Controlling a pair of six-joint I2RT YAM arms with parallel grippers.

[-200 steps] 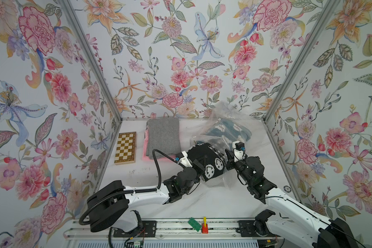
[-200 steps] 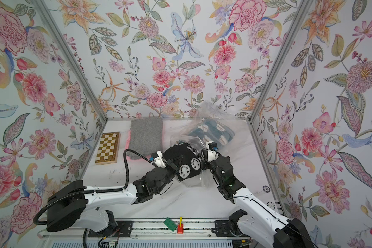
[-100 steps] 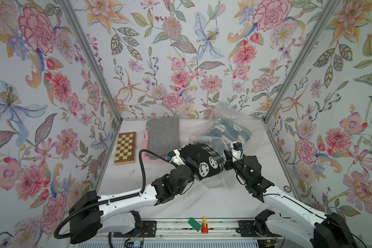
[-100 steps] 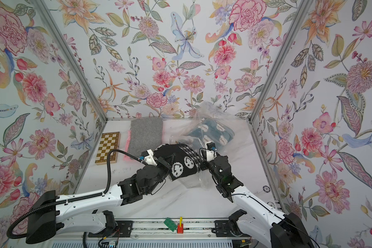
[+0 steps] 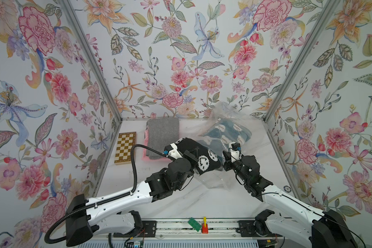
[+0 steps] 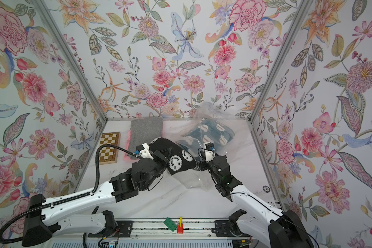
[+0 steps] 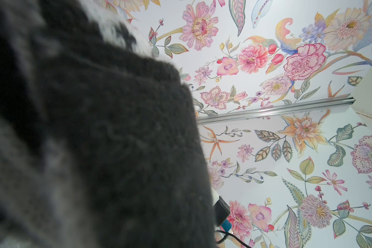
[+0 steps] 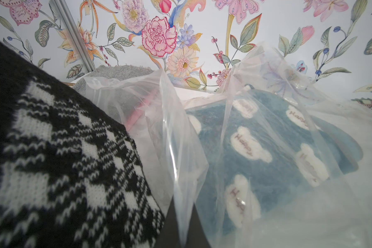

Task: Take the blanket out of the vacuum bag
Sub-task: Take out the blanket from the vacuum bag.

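Far left on your table (image 5: 202, 204) a chessboard (image 5: 125, 148) lies flat, and just beside it is a folded grey blanket (image 5: 162, 135) on top of something pink, at the back

Centre: your left gripper (image 5: 191, 155) is clamped shut on the black blanket (image 5: 204, 160), the one with white smiley faces, and holds it up off the table. The left wrist view is mostly filled with that dark knit (image 7: 95, 139), so the fingers are hidden there

The black blanket hangs between both grippers, its right end touching the bag film

Your right gripper (image 5: 223, 163) is closed, pinching a fold of the vacuum bag (image 5: 220, 112). In the right wrist view the clear film (image 8: 174, 150) runs down to a dark finger

The bag is crumpled and spreads from under the black blanket to the right rear corner, with a blue blanket (image 5: 230, 132) with white clouds inside it
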